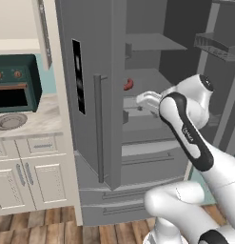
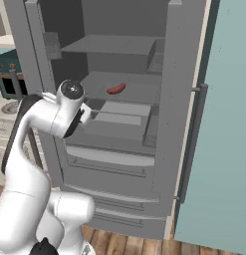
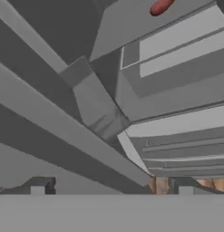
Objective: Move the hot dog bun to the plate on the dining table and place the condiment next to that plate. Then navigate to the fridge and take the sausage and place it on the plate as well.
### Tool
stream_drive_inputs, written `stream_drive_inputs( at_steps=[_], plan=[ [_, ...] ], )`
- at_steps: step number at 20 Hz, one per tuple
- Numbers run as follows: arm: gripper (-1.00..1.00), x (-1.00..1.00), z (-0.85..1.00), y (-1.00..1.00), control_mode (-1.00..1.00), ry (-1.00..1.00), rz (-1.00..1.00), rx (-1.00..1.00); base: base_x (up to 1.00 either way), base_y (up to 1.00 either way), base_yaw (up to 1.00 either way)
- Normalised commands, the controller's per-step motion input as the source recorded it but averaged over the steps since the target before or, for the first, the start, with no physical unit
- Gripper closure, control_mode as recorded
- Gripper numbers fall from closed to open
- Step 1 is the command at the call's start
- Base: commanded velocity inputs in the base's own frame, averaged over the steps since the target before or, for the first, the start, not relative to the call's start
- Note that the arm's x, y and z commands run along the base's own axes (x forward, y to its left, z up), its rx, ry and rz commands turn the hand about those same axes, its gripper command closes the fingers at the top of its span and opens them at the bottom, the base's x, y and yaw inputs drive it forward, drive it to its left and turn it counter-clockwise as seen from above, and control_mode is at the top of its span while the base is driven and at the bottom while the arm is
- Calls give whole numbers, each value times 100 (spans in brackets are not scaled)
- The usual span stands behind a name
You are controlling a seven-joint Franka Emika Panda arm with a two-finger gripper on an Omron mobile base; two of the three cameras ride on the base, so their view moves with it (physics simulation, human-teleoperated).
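The top edge of my hand view cut off the sausage (image 3: 160,6), my own forearm hid only part of my gripper (image 1: 146,101) in the left base view, and from my two finger tips (image 3: 37,186) I couldn't tell how wide the jaws stood.

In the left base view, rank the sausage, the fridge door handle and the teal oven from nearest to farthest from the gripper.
1. The sausage, on the fridge shelf just above and left of the gripper.
2. The fridge door handle, on the open door farther left.
3. The teal oven, on the counter at far left.
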Motion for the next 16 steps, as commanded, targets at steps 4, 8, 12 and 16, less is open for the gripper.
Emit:
stream_drive_inputs(
  at_steps=[4,8,12,16],
  plan=[
    [-100,80,0,-4,-100,11,6,34,0,0,0],
    [-100,82,0,1,-100,5,7,33,0,0,0],
    [-100,44,0,32,-100,6,5,25,0,0,0],
    [-100,8,0,61,-100,5,5,14,0,0,0]
  ],
)
